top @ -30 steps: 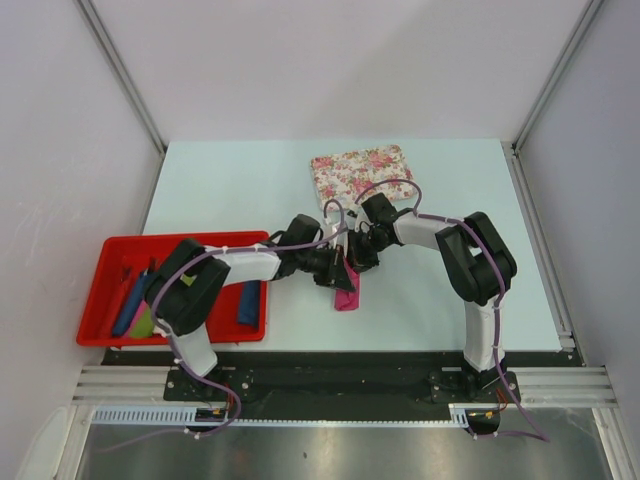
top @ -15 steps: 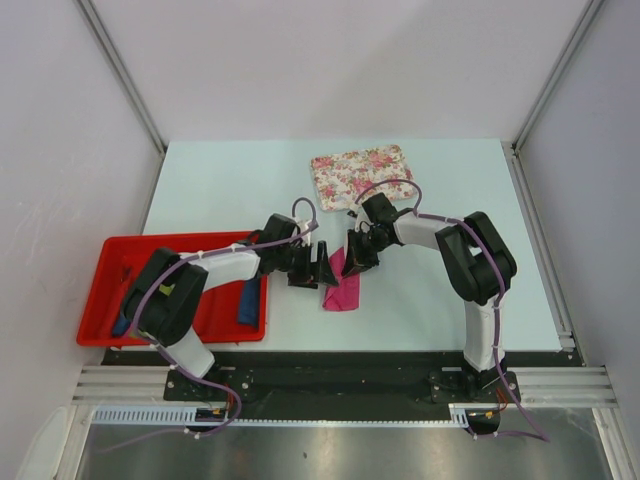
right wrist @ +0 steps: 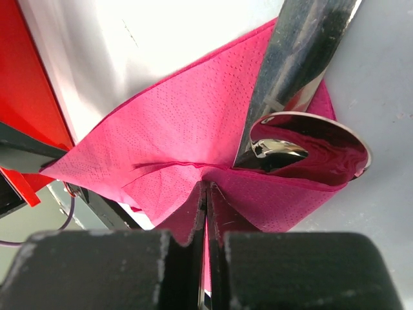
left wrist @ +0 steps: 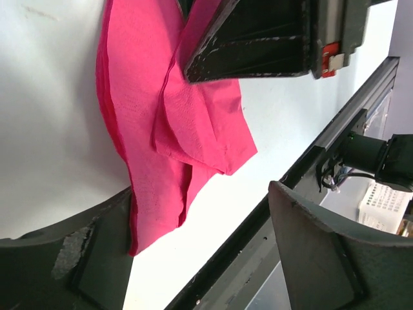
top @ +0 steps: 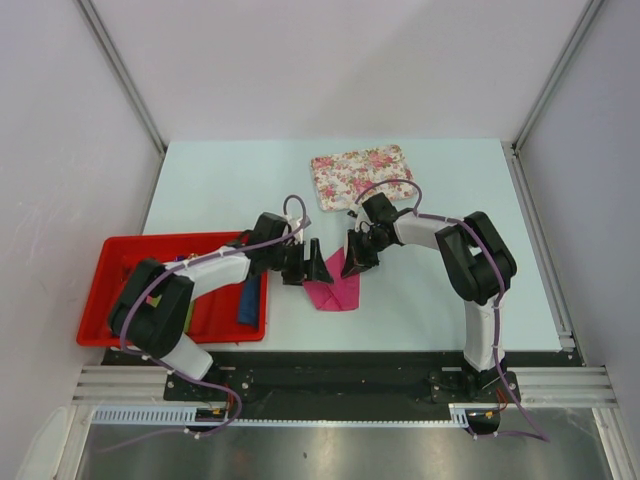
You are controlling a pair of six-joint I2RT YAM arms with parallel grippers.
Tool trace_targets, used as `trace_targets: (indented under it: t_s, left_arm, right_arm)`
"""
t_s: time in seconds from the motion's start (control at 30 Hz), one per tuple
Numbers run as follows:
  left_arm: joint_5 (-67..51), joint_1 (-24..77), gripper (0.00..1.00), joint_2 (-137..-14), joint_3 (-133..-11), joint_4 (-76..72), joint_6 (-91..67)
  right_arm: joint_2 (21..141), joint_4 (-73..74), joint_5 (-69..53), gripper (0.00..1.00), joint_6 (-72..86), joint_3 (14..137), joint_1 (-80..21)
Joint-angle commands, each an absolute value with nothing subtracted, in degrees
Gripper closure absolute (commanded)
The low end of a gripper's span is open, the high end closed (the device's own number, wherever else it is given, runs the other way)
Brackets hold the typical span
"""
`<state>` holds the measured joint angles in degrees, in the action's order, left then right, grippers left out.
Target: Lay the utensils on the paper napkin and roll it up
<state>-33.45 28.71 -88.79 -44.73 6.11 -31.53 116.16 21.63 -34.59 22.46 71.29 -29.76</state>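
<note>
Top external shows both arms reaching inward from their near-edge bases, the left stretched past the right end of a red tray, the right folded at its elbow. A blue roll lies in that tray. The magenta paper napkin lies rumpled on the surface between the arms. The left end effector is spread wide at the napkin's edge, and the right end effector pinches a raised fold. A silvery spoon rests on the paper. A floral mat lies beyond

Left gripper: hovering low, jaws gaping wide.
Right gripper: tilting down, jaws pinching the napkin.
Arms: both reaching inward, elbows bending.
</note>
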Motion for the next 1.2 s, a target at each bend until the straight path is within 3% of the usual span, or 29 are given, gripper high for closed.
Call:
trace_targets:
  t_s: [0.0, 0.2, 0.43, 0.53, 0.9, 1.17]
  left_arm:
    - [-35.9, 28.3, 0.23, -89.4, -43.9, 4.7, -32.0]
    - [-36.4, 28.1, 0.37, -93.2, -43.7, 4.7, -32.3]
    - [-36.7, 28.2, 0.90, -91.8, -46.8, 2.3, -34.1]
    - [-38.2, 29.6, 0.98, -91.8, -48.4, 1.3, -34.8]
    - [-41.7, 36.3, 1.00, -100.4, -50.5, -5.9, -35.6]
    - [-38.3, 35.6, 0.99, -107.2, -51.9, -3.7, -36.0]
  right_arm:
    - [120.8, 18.0, -26.2, 1.00, 21.0, 69.9, -30.7]
    - [121.1, 17.9, -26.4, 1.00, 21.3, 70.1, -30.8]
    - [120.9, 17.9, -26.3, 1.00, 21.3, 69.8, -30.8]
    - [121.0, 17.8, -26.2, 1.00, 21.1, 69.8, -30.8]
    - [121.5, 17.5, -26.3, 1.00, 21.5, 70.0, -30.8]
    - [119.9, 18.3, -27.1, 1.00, 22.1, 70.3, -30.7]
